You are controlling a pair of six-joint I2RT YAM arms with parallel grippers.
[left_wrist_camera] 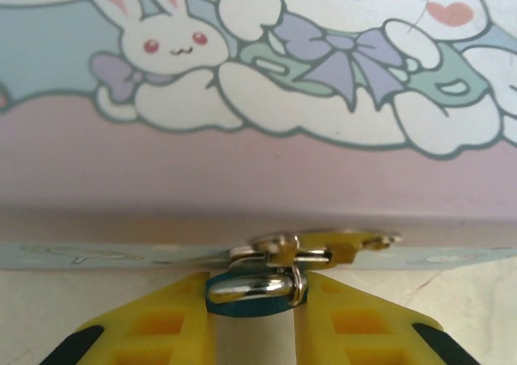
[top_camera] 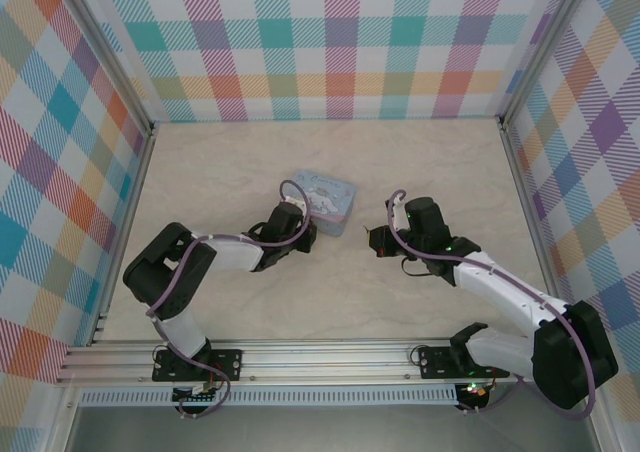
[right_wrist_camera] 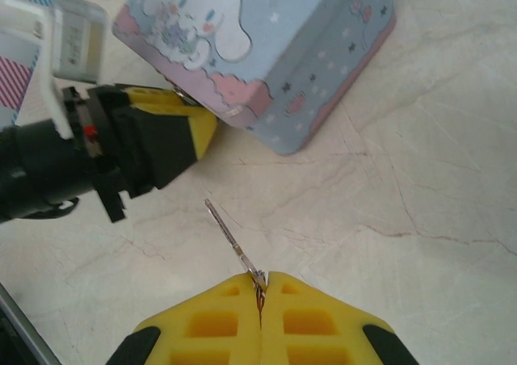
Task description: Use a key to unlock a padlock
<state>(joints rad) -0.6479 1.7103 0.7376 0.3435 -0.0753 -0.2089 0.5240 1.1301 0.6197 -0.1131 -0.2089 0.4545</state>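
L claw (left_wrist_camera: 252, 307) open around padlock (left_wrist_camera: 242, 289), body half-hidden; R claw (right_wrist_camera: 260, 284) clamps key (right_wrist_camera: 229, 235), bow hidden.

Padlock look: padlock (left_wrist_camera: 246, 299), tiny blue body, silvery shackle.
Padlock place: hangs from the clasp (left_wrist_camera: 315, 246) on the tin (left_wrist_camera: 242, 179), low against its front wall, with the left gripper (left_wrist_camera: 254, 292) open around both its sides.
Key look: key (right_wrist_camera: 234, 244), thin, silvery grey metal.
Key pose: head pinched in the closed right gripper (right_wrist_camera: 260, 283), blade slanting out toward the tin, well apart from the padlock.

Pastel plaid box
Checked walls (top_camera: 340, 42) on three sides, pale marbled tabletop (top_camera: 330, 307), aluminium rail (top_camera: 330, 354) at the near edge.
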